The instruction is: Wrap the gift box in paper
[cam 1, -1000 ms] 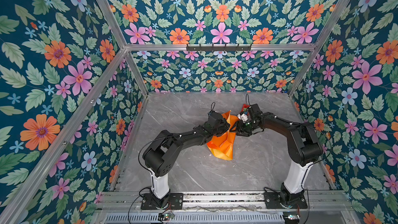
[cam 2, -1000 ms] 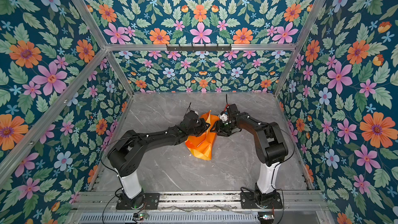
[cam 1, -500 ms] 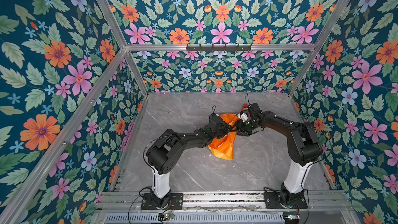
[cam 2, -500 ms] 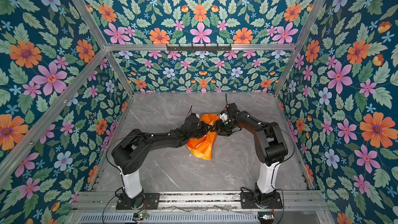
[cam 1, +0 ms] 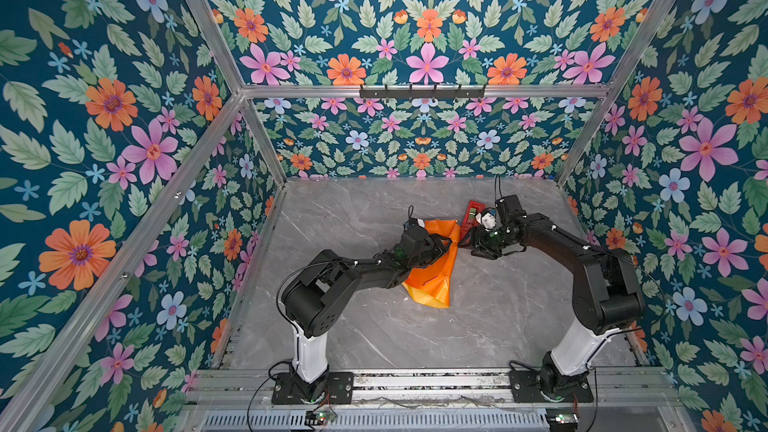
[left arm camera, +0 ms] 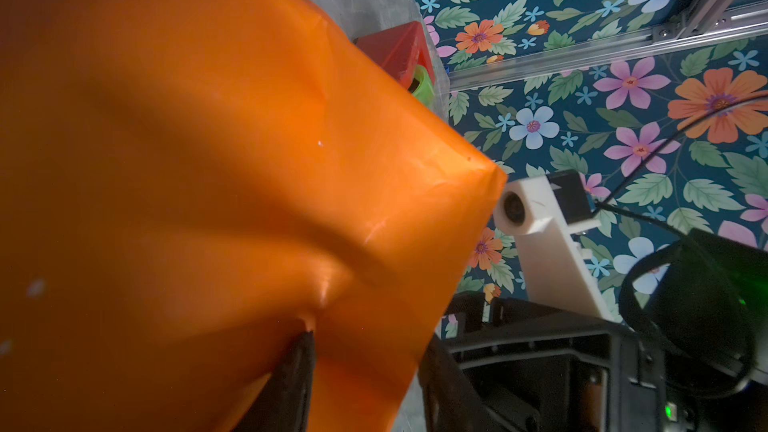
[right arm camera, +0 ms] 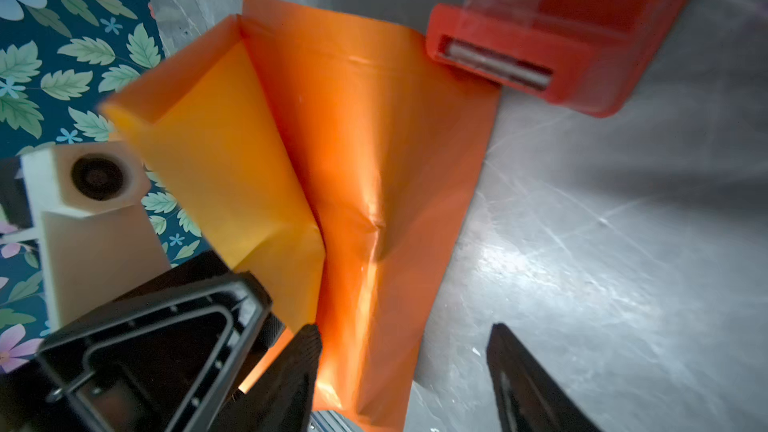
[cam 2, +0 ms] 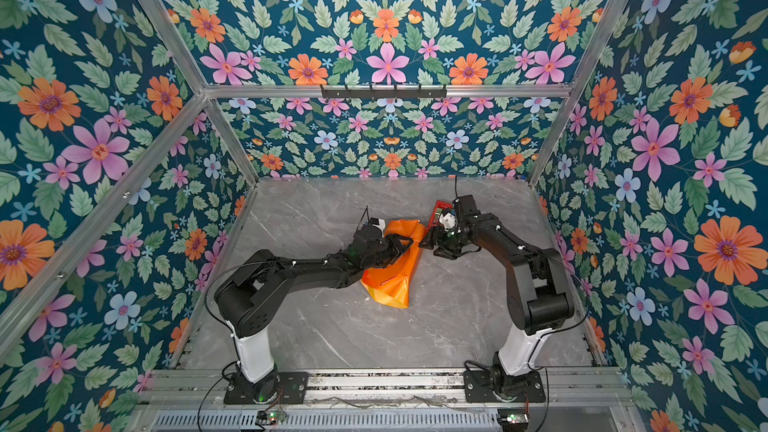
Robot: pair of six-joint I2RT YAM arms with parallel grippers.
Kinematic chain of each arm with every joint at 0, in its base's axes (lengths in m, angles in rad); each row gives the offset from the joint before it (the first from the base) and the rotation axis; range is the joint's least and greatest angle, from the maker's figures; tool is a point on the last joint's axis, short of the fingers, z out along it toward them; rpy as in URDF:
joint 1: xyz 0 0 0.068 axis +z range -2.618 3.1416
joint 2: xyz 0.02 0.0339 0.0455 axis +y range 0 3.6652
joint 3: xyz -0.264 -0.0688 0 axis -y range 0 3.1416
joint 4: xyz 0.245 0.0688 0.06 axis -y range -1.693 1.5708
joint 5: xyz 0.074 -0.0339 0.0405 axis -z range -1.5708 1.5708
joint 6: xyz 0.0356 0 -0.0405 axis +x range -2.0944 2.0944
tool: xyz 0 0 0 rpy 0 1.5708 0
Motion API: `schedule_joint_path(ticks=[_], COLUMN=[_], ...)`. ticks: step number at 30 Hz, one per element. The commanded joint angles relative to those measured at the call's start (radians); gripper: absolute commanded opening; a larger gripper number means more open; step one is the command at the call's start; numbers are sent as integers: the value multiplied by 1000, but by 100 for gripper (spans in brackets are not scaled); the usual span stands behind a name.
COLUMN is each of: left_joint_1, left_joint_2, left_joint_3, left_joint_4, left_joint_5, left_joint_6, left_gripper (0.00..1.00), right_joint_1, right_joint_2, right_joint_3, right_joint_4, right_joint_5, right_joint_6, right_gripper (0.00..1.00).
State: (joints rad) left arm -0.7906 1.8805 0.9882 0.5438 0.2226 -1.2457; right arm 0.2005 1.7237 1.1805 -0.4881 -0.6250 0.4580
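Since the paper [cam 1: 432, 280] lies creased and folded in a heap on the middle of the grey marble surface [cam 1: 357, 326], the gift box shows in no view, and I cannot tell whether it sits under the sheet. The one holder in plain sight is the red tape dispenser [cam 1: 473, 213], standing just beside the paper's far right corner. In the left wrist view a green roll core sits in the tape dispenser [left arm camera: 399, 51].

By count there is one sheet of paper [cam 2: 390, 284], glossy orange on one face and duller yellow-orange on the other. There is also one tape dispenser [cam 2: 438, 209], and two arms with one pincer each.

The left pincer [cam 1: 445, 244] reaches over the paper's far part. Its jaws stand partly apart, clamping nothing, and one finger [left arm camera: 297, 371] has its tip against the sheet [left arm camera: 208, 160].

The right pincer [cam 1: 463, 243] faces it from the other side, close by. Its jaws are wide and empty in the right wrist view [right arm camera: 403, 347], one finger [right arm camera: 299, 367] at the paper's edge [right arm camera: 374, 160], the other over bare marble, with the tape dispenser [right arm camera: 561, 56] beyond.
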Motion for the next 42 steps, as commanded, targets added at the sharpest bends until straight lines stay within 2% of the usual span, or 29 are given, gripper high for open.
schedule_joint_path(ticks=[1,8,13,18,23,28,31,35,38,42], left_joint_1=[-4,-4,-7,-8,-12,-8,11,125,226,252], left_joint_2=[11,6,6,3,-3,-98,-210,-313,-284,-177], left_joint_3=[-5,-3,1,22,60,83,52,-27,-21,69], left_joint_4=[-140,-146,-145,-155,-160,-175,-227,-322,-408,-532], left_joint_5=[36,30,24,14,24,11,-28,-25,76,162], left_joint_6=[9,18,22,53,102,246,365,464,533,650], left_gripper=[48,50,51,51,53,57,66,75,76,78], right_joint_1=[-3,-4,7,48,55,46,43,43,43,44], right_joint_2=[-24,7,71,99,123,130,138,146,149,150], right_joint_3=[-14,-17,23,-17,-51,-66,-67,-56,-53,-51], right_joint_4=[79,255,256,258,255,215,213,206,203,199], right_joint_5=[-7,-47,-17,33,58,103,93,81,77,76], right_joint_6=[57,193,209,196,181,124,110,98,93,90], right_gripper=[69,73,74,71,63,58,57,56,55,55])
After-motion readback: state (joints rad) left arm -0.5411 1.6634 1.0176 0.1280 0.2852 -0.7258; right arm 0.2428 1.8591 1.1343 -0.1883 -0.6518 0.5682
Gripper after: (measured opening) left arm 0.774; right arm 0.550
